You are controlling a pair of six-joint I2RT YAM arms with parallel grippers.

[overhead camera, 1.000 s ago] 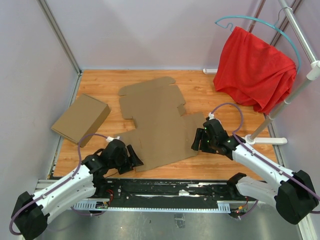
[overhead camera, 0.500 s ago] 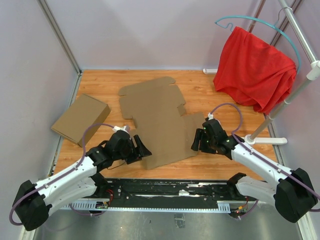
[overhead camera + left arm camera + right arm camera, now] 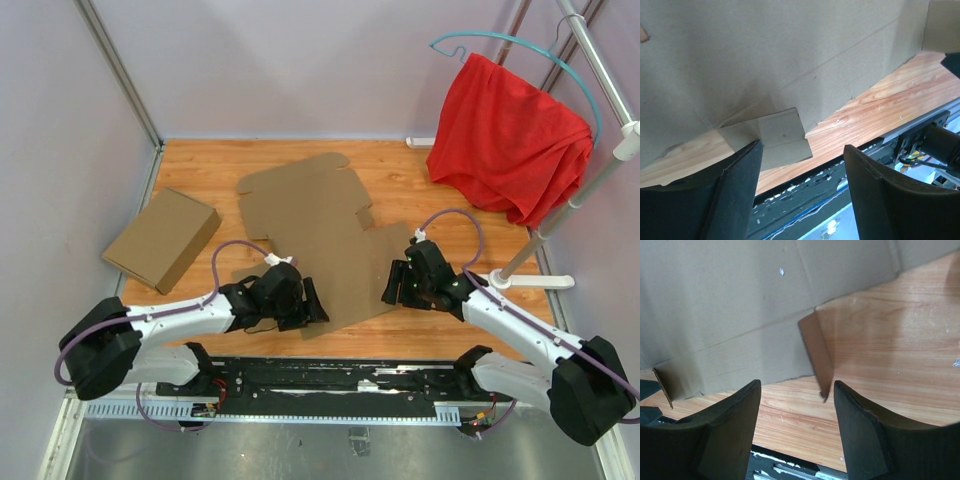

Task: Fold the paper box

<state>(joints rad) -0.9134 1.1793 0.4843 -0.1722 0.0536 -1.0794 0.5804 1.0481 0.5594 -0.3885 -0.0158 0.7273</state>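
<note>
Paper box (image 3: 320, 235), brown corrugated die-cut sheet, seen unfolded and laid nearly flat at the middle of the wooden worktop (image 3: 200, 165), crease lines visible, small tab at the near edge bent up, right-hand flap raised slightly.

The paper box (image 3: 318, 235) lies flat and unfolded on the wooden table (image 3: 200, 165). The left gripper (image 3: 314, 301) sits over its near edge, the right gripper (image 3: 394, 284) at its right edge. A closed tan box (image 3: 162, 238) rests to the left; a red cloth (image 3: 505, 135) hangs on a hanger (image 3: 520, 45) far right.
</note>
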